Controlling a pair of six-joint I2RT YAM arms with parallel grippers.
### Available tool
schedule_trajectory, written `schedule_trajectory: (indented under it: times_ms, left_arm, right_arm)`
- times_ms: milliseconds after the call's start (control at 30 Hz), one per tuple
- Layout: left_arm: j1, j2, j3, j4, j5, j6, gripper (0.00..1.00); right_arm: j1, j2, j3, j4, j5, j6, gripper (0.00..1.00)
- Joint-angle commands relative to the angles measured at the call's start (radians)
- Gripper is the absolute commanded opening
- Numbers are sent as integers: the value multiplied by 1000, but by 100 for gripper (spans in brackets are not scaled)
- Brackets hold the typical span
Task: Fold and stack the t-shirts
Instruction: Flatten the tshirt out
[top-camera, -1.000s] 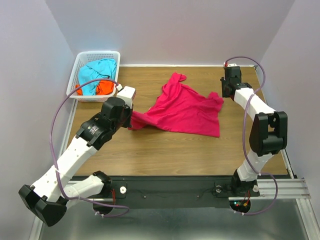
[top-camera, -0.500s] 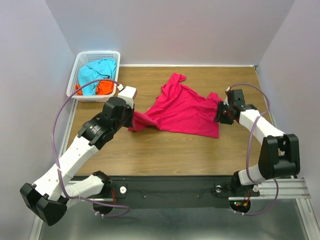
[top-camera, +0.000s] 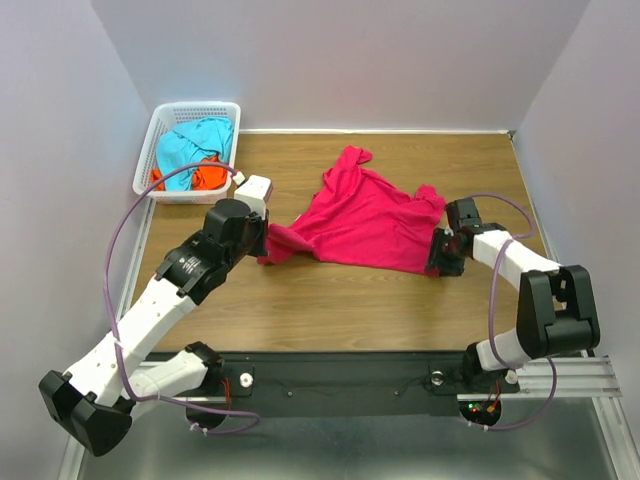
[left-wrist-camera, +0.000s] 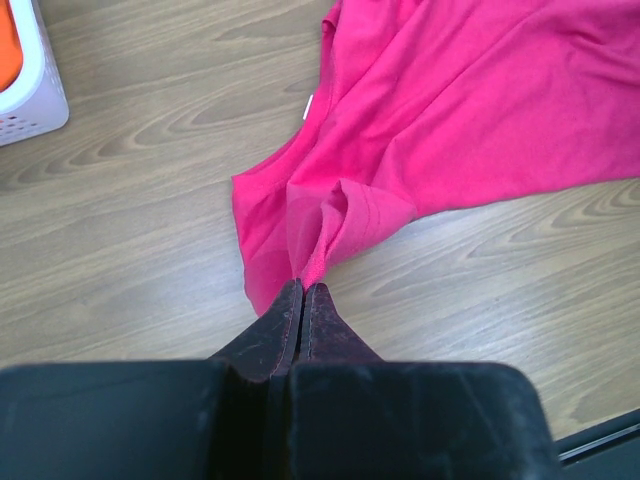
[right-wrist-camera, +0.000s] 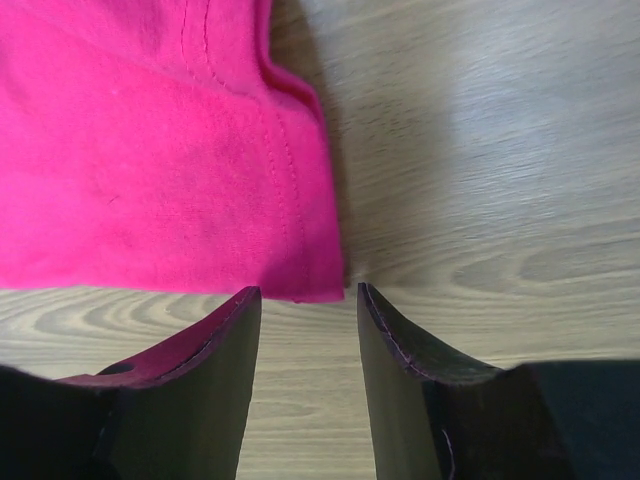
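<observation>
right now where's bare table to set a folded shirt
Widest: bare table between the crimson-pink t-shirt and the arm bases. Also the far right corner. Crowded: mid-table, left gripper and right gripper at the shirt's corners; the white basket is filled.

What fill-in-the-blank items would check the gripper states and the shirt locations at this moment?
1. The left gripper is ____ on a fold of the crimson-pink t-shirt.
2. The right gripper is ____, with its fingers on either side of that shirt's hem corner.
3. The white basket holds ____ shirts: the turquoise-blue t-shirt and the orange t-shirt.
Missing words: shut; open; two.
</observation>
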Motion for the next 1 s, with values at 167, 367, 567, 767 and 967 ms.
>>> schedule_trajectory:
  times_ms: [167, 367, 567, 767, 967]
  left_arm:
    - [5, -34, -18, 70, -7, 20, 0]
    - [5, -48, -26, 71, -18, 31, 0]
    - [6, -55, -40, 76, -19, 36, 0]
    - [5, -49, -14, 70, -44, 43, 0]
    - [17, 23, 101, 104, -127, 85, 0]
  right_arm:
    - [105, 131, 29, 5, 165, 74, 47]
    - [128, 160, 31, 19, 207, 106, 42]
    - [128, 166, 23, 24, 251, 94, 11]
    - [127, 107, 101, 10, 302, 69, 1]
    - [128, 62, 436, -74, 444, -62, 1]
